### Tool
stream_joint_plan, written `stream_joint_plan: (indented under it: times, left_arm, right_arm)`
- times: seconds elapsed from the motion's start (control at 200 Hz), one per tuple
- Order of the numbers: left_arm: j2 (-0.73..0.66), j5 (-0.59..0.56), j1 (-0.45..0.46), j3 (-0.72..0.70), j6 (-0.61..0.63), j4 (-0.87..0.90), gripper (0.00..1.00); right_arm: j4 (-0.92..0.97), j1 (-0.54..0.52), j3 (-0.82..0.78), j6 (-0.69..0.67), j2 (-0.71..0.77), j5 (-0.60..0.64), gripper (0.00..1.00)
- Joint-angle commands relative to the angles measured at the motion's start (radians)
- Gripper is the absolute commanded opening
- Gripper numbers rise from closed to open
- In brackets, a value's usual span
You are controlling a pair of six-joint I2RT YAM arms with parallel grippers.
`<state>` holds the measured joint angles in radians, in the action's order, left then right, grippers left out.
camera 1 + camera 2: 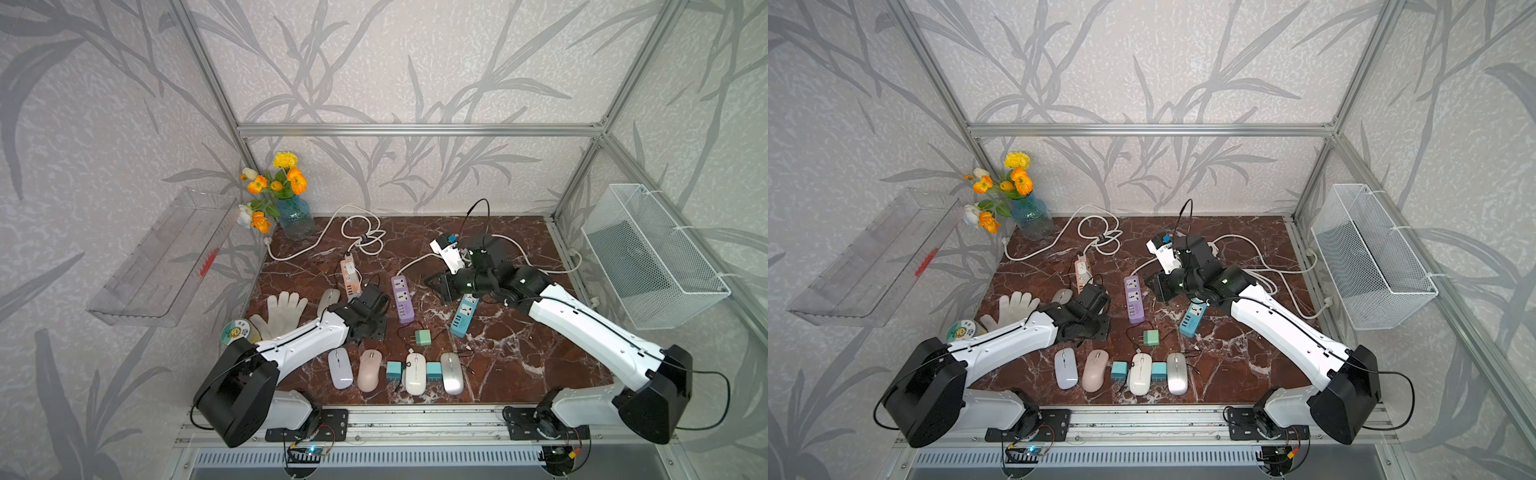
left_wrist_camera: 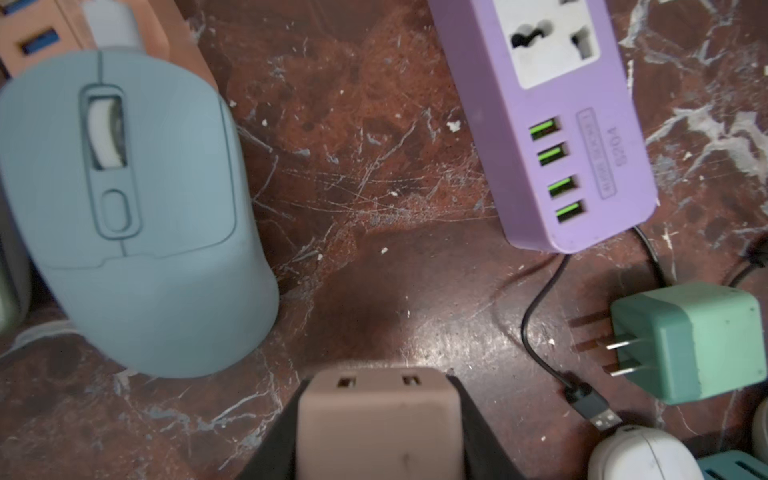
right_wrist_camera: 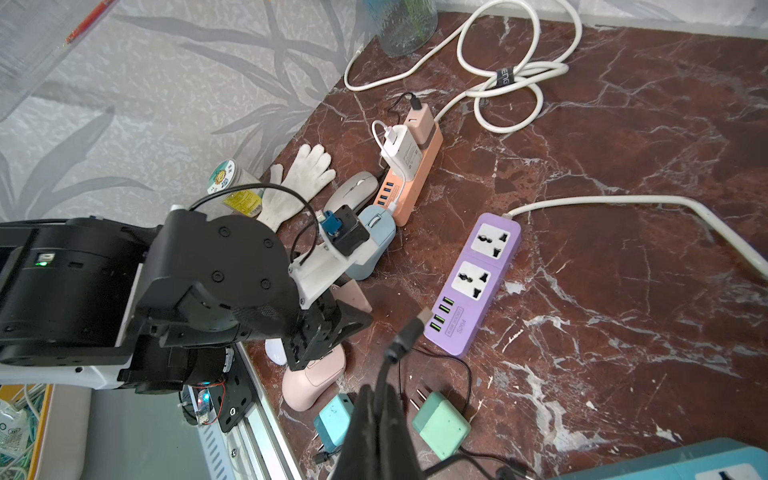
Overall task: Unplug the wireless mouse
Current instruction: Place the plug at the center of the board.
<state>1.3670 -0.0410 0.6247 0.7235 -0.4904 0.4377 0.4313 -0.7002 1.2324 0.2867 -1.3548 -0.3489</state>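
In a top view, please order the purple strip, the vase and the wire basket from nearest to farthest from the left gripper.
From the left gripper:
1. Purple strip, just to its right.
2. Vase, in the far left corner.
3. Basket, on the right wall.

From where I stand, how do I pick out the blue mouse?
Start at the flower vase; the orange strip lies in front of it. The blue mouse sits at the strip's USB end, beside a grey mouse. No other mouse is blue.
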Motion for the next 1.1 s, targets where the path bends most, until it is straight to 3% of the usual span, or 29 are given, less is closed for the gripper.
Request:
stream_joint_plan:
  times: [0.0, 0.175, 0.395, 0.495, 0.54, 0.73, 0.94, 1.1]
  left_arm:
    - [0.014, -0.047, 0.004, -0.012, -0.082, -0.05, 0.08]
    - [0.046, -0.039, 0.003, -0.018, -0.083, -0.059, 0.29]
    - [0.077, -0.036, 0.004, -0.034, -0.089, -0.048, 0.42]
    - [0.086, -0.031, 0.003, -0.032, -0.091, -0.043, 0.63]
    - [0.084, -0.027, 0.004, -0.032, -0.092, -0.044, 0.68]
    - [-0.023, -0.083, 0.003, -0.007, -0.103, 0.024, 0.7]
    - [-0.34, -0.302, -0.005, -0.01, -0.163, 0.127, 0.77]
    - [-0.431, -0.279, -0.118, -0.007, -0.168, 0.181, 0.8]
  right_arm:
    - [-0.01, -0.008, -0.02, 0.009, 0.003, 0.027, 0.0]
    - [0.0, -0.012, -0.018, 0.01, -0.009, 0.033, 0.0]
    - [0.013, -0.025, -0.021, 0.017, -0.023, 0.049, 0.0]
    - [0.002, -0.04, -0.022, 0.029, -0.028, 0.051, 0.0]
    - [-0.001, -0.049, -0.021, 0.034, -0.033, 0.053, 0.0]
    - [-0.027, -0.086, -0.01, 0.075, -0.046, 0.093, 0.0]
    - [-0.135, -0.136, -0.003, 0.206, -0.104, 0.104, 0.0]
    - [-0.192, -0.183, 0.034, 0.288, -0.201, 0.051, 0.0]
